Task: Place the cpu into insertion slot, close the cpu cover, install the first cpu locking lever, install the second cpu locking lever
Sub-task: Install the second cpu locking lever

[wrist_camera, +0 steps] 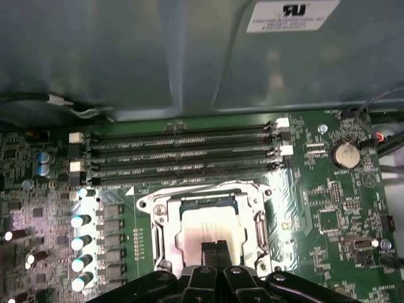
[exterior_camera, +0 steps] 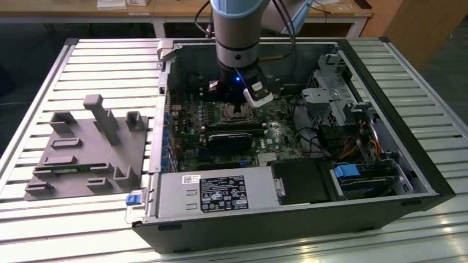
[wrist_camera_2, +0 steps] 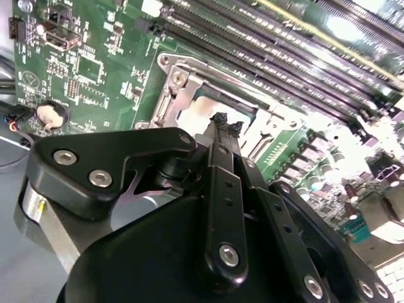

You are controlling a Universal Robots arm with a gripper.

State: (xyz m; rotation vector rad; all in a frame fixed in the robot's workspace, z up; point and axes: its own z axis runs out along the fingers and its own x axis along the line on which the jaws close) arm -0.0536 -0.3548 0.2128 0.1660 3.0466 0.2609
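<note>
The cpu (wrist_camera: 211, 222) lies flat in the insertion slot (wrist_camera: 146, 205) on the green motherboard, its pale metal top facing up. The silvery cpu cover (wrist_camera: 259, 221) lies down around it as a frame. My gripper (wrist_camera: 214, 247) is shut, its two black fingertips pressed together with nothing between them, right over the cpu's near edge. In the second wrist view the same gripper (wrist_camera_2: 224, 121) points down at the cpu (wrist_camera_2: 197, 110) inside the slot's metal rim (wrist_camera_2: 173, 79). In the exterior view the gripper (exterior_camera: 238, 108) reaches down into the open computer case.
Several black memory slots (wrist_camera: 183, 151) run beside the socket, with a row of capacitors (wrist_camera: 81, 240) and a coin battery (wrist_camera: 346, 153) nearby. The grey power-supply box (exterior_camera: 212, 194) and drive cage (exterior_camera: 336, 93) flank the board. A grey fixture (exterior_camera: 87, 148) sits outside the case.
</note>
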